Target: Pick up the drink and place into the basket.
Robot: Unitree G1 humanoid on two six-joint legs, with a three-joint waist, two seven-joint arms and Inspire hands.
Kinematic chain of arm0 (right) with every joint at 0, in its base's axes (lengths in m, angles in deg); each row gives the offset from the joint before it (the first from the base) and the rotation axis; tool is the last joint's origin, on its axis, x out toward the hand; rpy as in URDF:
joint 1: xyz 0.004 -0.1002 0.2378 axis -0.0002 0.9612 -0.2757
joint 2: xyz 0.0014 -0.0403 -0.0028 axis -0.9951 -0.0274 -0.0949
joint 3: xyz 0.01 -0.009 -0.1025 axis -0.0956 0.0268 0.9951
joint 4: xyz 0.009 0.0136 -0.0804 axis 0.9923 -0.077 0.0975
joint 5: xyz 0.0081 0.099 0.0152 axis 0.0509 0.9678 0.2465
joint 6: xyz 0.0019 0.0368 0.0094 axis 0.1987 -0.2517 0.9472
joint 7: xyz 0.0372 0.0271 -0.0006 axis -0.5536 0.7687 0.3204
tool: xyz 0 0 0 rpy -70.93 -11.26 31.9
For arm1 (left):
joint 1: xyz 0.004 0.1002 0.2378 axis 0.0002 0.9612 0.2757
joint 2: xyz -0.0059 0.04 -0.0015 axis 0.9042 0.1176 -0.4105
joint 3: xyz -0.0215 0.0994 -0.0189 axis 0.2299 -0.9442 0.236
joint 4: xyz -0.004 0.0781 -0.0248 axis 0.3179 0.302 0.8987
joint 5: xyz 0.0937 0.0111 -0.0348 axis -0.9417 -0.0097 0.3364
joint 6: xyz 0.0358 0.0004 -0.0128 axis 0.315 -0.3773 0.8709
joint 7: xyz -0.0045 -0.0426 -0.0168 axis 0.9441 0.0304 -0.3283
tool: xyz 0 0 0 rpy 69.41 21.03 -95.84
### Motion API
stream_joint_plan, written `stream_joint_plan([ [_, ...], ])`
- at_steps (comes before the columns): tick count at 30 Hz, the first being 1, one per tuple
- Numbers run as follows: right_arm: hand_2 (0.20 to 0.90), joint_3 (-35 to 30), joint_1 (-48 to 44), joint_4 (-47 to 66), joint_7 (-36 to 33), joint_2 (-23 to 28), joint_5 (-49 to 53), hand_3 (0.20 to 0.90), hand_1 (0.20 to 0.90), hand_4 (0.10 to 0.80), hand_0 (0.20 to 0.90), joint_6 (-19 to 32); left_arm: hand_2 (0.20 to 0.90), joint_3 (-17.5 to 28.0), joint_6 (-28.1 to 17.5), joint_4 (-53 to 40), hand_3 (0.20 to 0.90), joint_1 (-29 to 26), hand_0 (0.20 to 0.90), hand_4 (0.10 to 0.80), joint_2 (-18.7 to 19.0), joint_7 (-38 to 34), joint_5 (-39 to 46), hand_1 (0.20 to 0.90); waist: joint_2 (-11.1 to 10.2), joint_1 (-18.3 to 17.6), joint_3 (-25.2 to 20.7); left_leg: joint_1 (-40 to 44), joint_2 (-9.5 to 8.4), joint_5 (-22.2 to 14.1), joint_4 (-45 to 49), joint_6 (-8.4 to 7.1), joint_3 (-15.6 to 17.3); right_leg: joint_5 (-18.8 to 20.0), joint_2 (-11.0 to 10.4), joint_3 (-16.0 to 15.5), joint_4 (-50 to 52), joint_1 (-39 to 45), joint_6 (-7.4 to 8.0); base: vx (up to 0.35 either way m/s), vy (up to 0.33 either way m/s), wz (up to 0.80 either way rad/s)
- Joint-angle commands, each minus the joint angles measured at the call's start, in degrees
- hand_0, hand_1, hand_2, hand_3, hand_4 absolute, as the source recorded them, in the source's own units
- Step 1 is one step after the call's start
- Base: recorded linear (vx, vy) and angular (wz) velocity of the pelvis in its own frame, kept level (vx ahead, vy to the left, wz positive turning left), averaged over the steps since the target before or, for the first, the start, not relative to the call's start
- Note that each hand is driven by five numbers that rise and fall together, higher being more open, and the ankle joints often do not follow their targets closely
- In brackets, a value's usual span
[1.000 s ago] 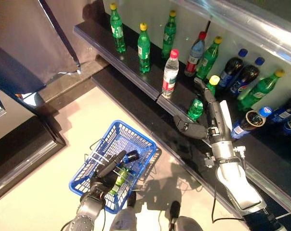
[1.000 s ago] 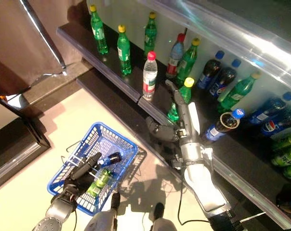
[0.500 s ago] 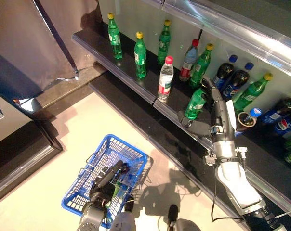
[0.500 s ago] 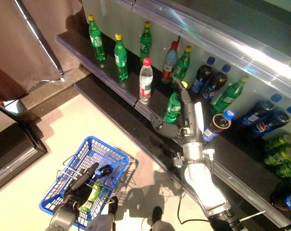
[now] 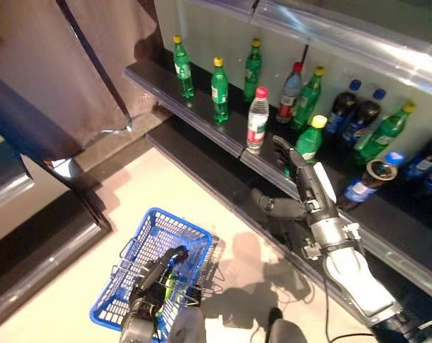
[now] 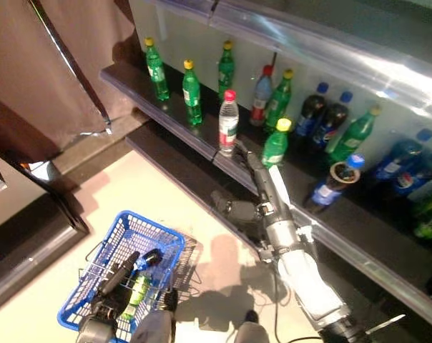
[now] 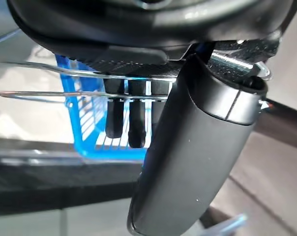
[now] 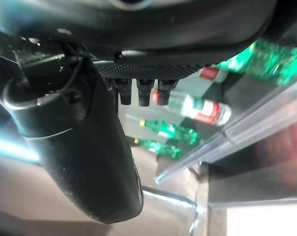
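Observation:
A green drink bottle with a yellow cap (image 5: 308, 143) stands upright on the dark shelf (image 5: 202, 118). My right hand (image 5: 302, 183) reaches up to it from the shelf's front edge, open, with straight fingers just in front of the bottle and the thumb (image 5: 270, 206) spread out to the left. It holds nothing. The blue wire basket (image 5: 149, 237) hangs low over the floor. My left hand (image 5: 154, 277) is shut on its wire handle (image 7: 65, 93). A green bottle (image 6: 136, 289) and a dark bottle (image 6: 153, 256) lie inside.
More green bottles (image 5: 219, 90) and a clear bottle with a red cap (image 5: 257, 118) stand to the left on the shelf. Dark cola bottles (image 5: 341, 111) stand to the right. A brown curtain (image 5: 59, 71) hangs at far left.
The camera has shifted. The green bottle leaned by my right hand earlier and now stands upright. My right hand has dropped towards the shelf edge, fingers still straight. The left hand keeps the basket.

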Motion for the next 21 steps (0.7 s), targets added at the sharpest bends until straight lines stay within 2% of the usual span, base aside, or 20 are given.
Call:
stream_joint_plan([
  [1,0.9,-1.9,-4.5,4.9,-2.3,0.9,2.2,0.9,0.9,0.8,0.9,6.7,0.3,0.9,-4.5,-13.8,0.2,-3.5,0.3,0.1,1.5,8.3,-1.8,0.3,-1.3,1.1,-7.3,-3.6,1.86,0.1,0.2,-1.59,-3.7,0.0,3.7,-4.2,-4.6,8.6,0.11,0.276,0.388,0.31],
  [2,0.9,-2.3,-3.2,5.3,-3.5,-0.3,1.6,0.9,0.9,0.8,0.9,6.8,0.3,1.4,-3.3,-14.1,0.2,-4.4,0.3,0.1,2.3,7.9,-3.7,0.3,-2.1,1.4,-7.9,-3.2,-0.52,-1.9,1.1,0.47,-2.9,1.7,1.4,-4.8,-2.5,7.9,1.55,0.307,0.428,0.38],
  [3,0.9,-2.1,-2.6,5.3,-4.5,-1.8,0.0,0.9,0.9,0.8,0.9,7.0,0.3,1.5,-2.7,-14.2,0.2,-5.0,0.3,0.1,2.7,7.8,-4.2,0.3,-2.3,1.3,-7.9,-2.2,-2.15,-2.7,1.2,1.79,-3.2,5.0,-0.4,-4.4,0.6,5.9,1.82,0.238,0.342,0.35],
  [4,0.9,-2.1,-2.6,5.3,-4.5,-1.8,0.0,0.9,0.9,0.8,0.9,7.0,0.3,1.5,-2.7,-14.2,0.2,-5.0,0.3,0.1,2.7,7.8,-4.2,0.3,-2.3,1.3,-8.0,-2.2,-2.22,-2.7,1.2,1.83,-3.1,4.9,-0.5,-4.3,0.8,5.8,1.88,0.201,0.303,0.29],
  [6,0.9,-1.0,-2.9,5.2,-6.0,-3.6,-1.9,0.9,0.9,0.8,0.9,6.9,0.3,1.9,-2.2,-13.9,0.2,-5.8,0.3,0.1,3.0,8.4,-5.6,0.3,-1.9,1.4,-8.0,-1.5,-3.61,-3.8,1.8,3.41,-2.8,5.7,-1.5,-4.4,4.7,3.9,1.15,0.213,0.301,0.31],
  [7,0.9,-0.5,-3.4,4.5,-6.3,-4.5,-2.5,0.9,0.9,0.8,0.9,7.1,0.3,2.3,-1.7,-14.0,0.2,-6.1,0.3,0.1,3.0,8.3,-6.4,0.3,-1.7,1.6,-8.3,-1.1,-4.14,-4.3,1.8,3.96,-2.5,5.7,-1.1,-4.5,6.7,3.2,0.73,0.226,0.273,0.2],
  [9,0.9,-0.7,-3.5,4.6,-7.0,-4.5,-2.1,0.9,0.9,0.8,0.9,6.4,0.3,2.1,-1.3,-13.8,0.2,-6.4,0.3,0.1,3.8,8.1,-6.2,0.3,-1.7,0.8,-8.8,-1.1,-5.56,-5.0,2.2,4.98,-2.8,3.1,3.3,-2.0,7.6,2.2,0.05,0.254,0.251,0.05],
  [10,0.9,-1.0,-3.5,5.0,-7.2,-4.2,-1.8,0.9,0.9,0.8,0.9,5.6,0.3,1.6,-1.7,-14.0,0.2,-6.6,0.3,0.1,4.3,7.6,-5.5,0.3,-1.9,-0.3,-8.9,-0.7,-6.88,-5.5,2.5,5.54,-3.1,1.6,7.6,0.2,6.7,1.2,-0.77,0.264,0.219,0.12],
  [12,0.9,-1.4,-3.3,5.1,-7.0,-4.2,-1.8,0.9,0.9,0.8,0.9,4.9,0.3,1.5,-1.6,-14.1,0.2,-6.5,0.3,0.1,4.2,7.2,-5.3,0.3,-2.2,-0.9,-9.0,-0.2,-7.98,-5.8,2.4,5.72,-3.8,0.5,10.3,1.3,4.7,1.0,-2.11,0.237,0.153,0.29],
  [13,0.9,-1.6,-3.1,4.8,-6.8,-4.0,-1.6,0.9,0.9,0.8,0.9,4.9,0.3,1.3,-1.8,-14.2,0.2,-6.4,0.3,0.1,3.8,7.0,-5.4,0.3,-2.5,-1.4,-9.0,0.1,-9.01,-6.0,2.5,5.83,-4.0,0.4,12.4,2.3,1.5,0.5,-3.33,0.247,0.115,0.16],
  [14,0.9,-2.1,-2.8,4.7,-6.6,-3.8,-1.5,0.9,0.9,0.8,0.9,5.2,0.3,1.1,-1.7,-14.6,0.2,-6.1,0.3,0.1,3.4,6.8,-5.4,0.3,-2.8,-1.9,-8.8,0.4,-9.92,-6.3,2.7,5.87,-4.4,1.3,13.7,3.2,-1.4,0.0,-3.89,0.21,0.088,0.04],
  [15,0.9,-2.2,-2.7,4.6,-6.6,-3.8,-1.4,0.9,0.9,0.8,0.9,5.2,0.3,1.1,-1.6,-14.7,0.2,-6.1,0.3,0.1,3.3,6.8,-5.4,0.3,-2.9,-2.0,-8.7,0.6,-10.1,-6.4,2.8,5.87,-4.5,1.6,14.0,3.3,-2.0,0.0,-3.99,0.198,0.055,0.23],
  [17,0.9,-3.4,-1.9,3.5,-6.7,-3.8,-1.6,0.9,0.9,0.8,0.9,6.3,0.3,0.2,-1.5,-14.5,0.2,-5.8,0.3,0.1,2.7,7.5,-5.7,0.3,-3.4,-3.3,-8.2,1.5,-11.96,-7.1,3.0,6.03,-5.9,5.5,15.8,6.3,-6.5,-1.7,-3.76,0.23,0.038,0.24],
  [19,0.9,-4.2,-1.4,3.2,-7.9,-4.1,-2.3,0.9,0.9,0.8,0.9,6.5,0.3,-0.6,-0.6,-14.3,0.2,-5.4,0.3,0.1,2.3,9.0,-6.0,0.3,-3.7,-4.9,-7.6,2.9,-13.16,-8.3,2.8,6.41,-7.4,10.7,16.3,9.0,-10.1,-5.2,-2.49,0.301,-0.003,0.28],
  [21,0.9,-4.5,-1.3,3.3,-8.5,-4.5,-2.6,0.9,0.9,0.8,0.9,6.1,0.3,-1.2,-0.7,-14.4,0.2,-4.8,0.3,0.1,2.4,9.9,-6.2,0.3,-3.5,-6.4,-7.1,5.4,-13.17,-10.2,2.3,6.69,-8.3,14.2,16.2,9.7,-10.5,-9.4,-1.3,0.38,-0.014,0.53],
])
